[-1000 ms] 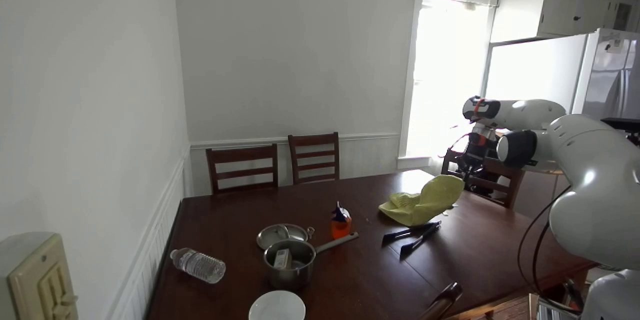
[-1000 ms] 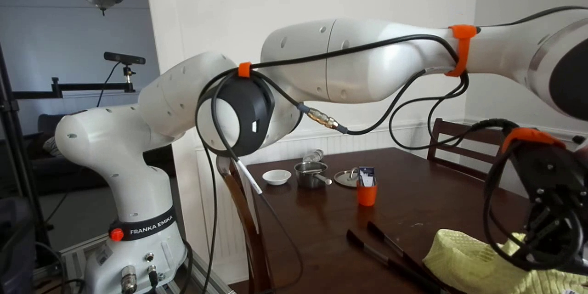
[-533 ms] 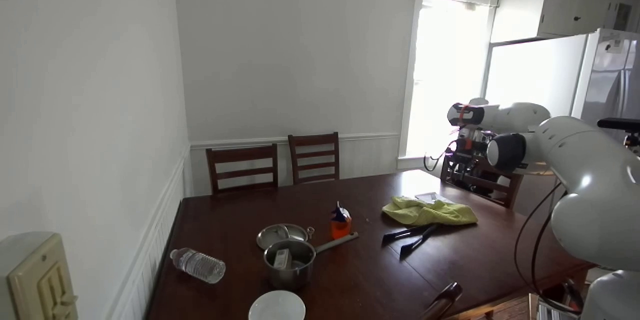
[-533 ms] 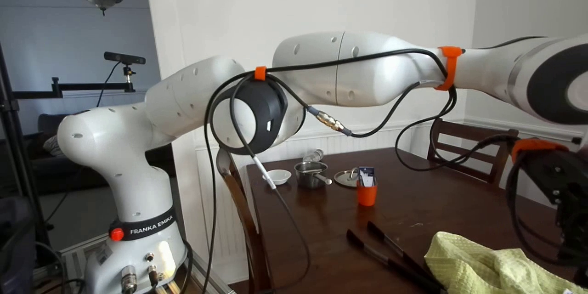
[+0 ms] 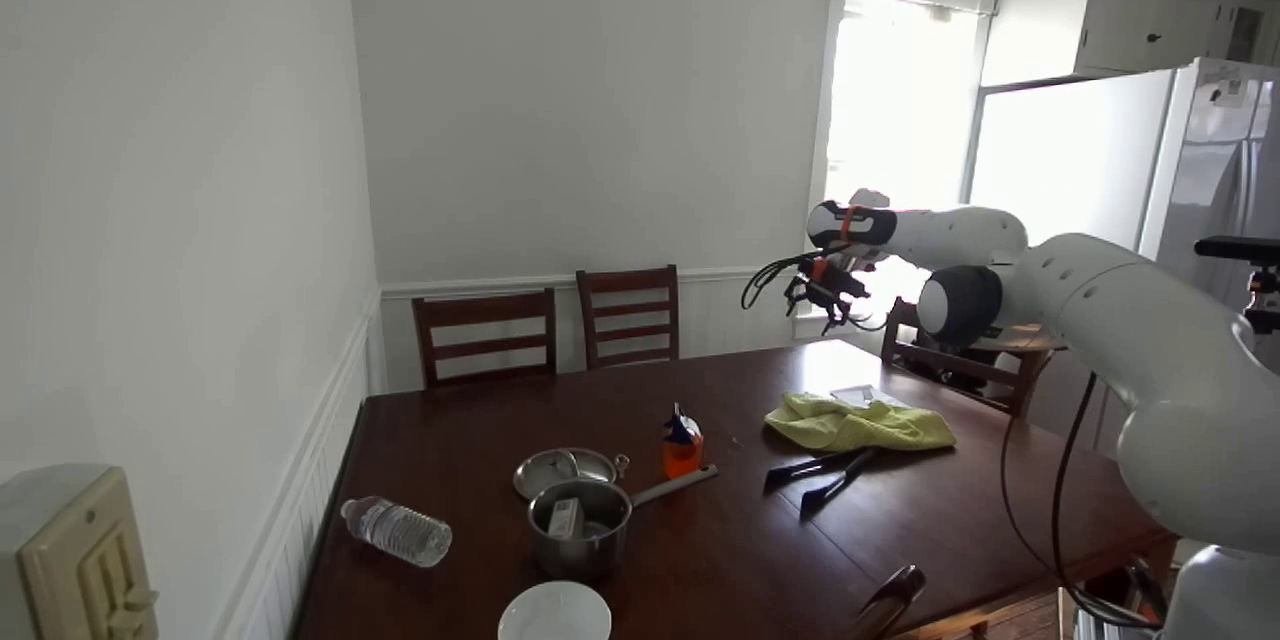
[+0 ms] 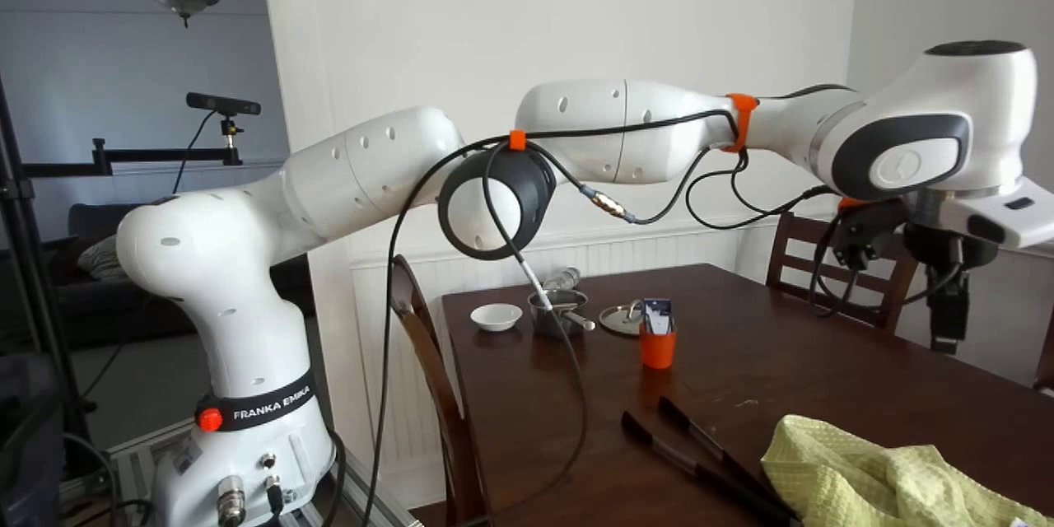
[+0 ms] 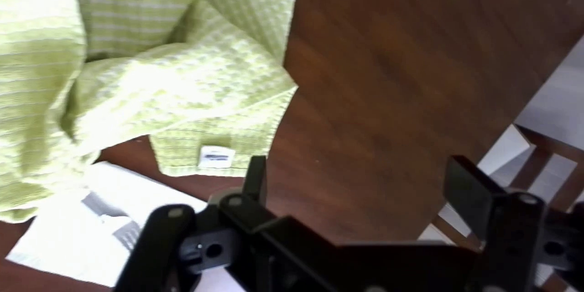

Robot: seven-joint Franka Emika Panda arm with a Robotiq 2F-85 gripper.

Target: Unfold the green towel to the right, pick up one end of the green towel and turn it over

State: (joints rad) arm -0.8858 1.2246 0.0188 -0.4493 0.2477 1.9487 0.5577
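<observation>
The green towel [image 5: 858,423] lies rumpled on the table, with folds along its length, in both exterior views. In the wrist view the green towel [image 7: 191,77] fills the upper left, and a corner with a small white label points toward the fingers. My gripper [image 7: 358,164] is open, and only bare wood shows in the gap between its fingertips. In an exterior view the gripper [image 6: 947,342] hangs above the table, clear of the cloth.
Black tongs [image 5: 822,475] lie against the towel's near side. A white paper with a fork print [image 7: 96,228] sits beside the cloth. Also on the table are an orange cup [image 6: 657,347], a pot [image 5: 580,530], a lid [image 5: 550,468], a bottle [image 5: 398,530] and a white bowl [image 5: 555,612]. Chairs surround it.
The gripper has opened and let go of the raised towel end, which has dropped flat onto the table. The arm has then moved up and away from the towel.
</observation>
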